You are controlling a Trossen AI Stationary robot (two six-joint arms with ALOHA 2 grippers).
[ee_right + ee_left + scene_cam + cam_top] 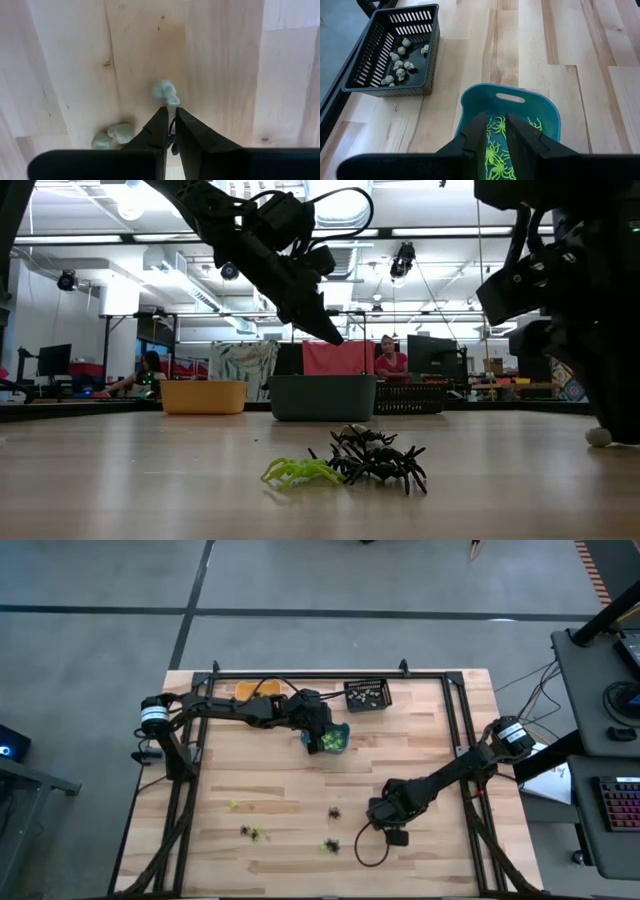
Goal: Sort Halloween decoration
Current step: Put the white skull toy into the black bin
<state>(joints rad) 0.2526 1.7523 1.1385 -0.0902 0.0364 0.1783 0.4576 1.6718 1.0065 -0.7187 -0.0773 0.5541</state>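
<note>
Halloween decoration trinkets lie loose on the wooden table: green and black spiders point(255, 833), point(333, 812), point(330, 846), seen up close as a green spider point(300, 470) and black spiders point(375, 460). My right gripper point(170, 114) points down at the table and is shut on a pale grey-white trinket point(165, 91). A second pale trinket point(112, 135) lies beside it. My left gripper point(495, 131) hangs above the teal bin point(540, 102), which holds green spiders. Its fingers stand a narrow gap apart with nothing seen between them. My right gripper pinches the pale trinket's near edge point(172, 103) between its two fingertips, coming from above and pointing down. Most of the trinket sticks out beyond the tips and seems to rest on the table.
The black bin point(395, 50) with several pale trinkets stands at the far edge beside the teal bin. The orange bin point(250, 690) is farther left along that edge. Black frame rails point(460, 730) run down both table sides. A cable point(368, 852) loops below the right gripper.
</note>
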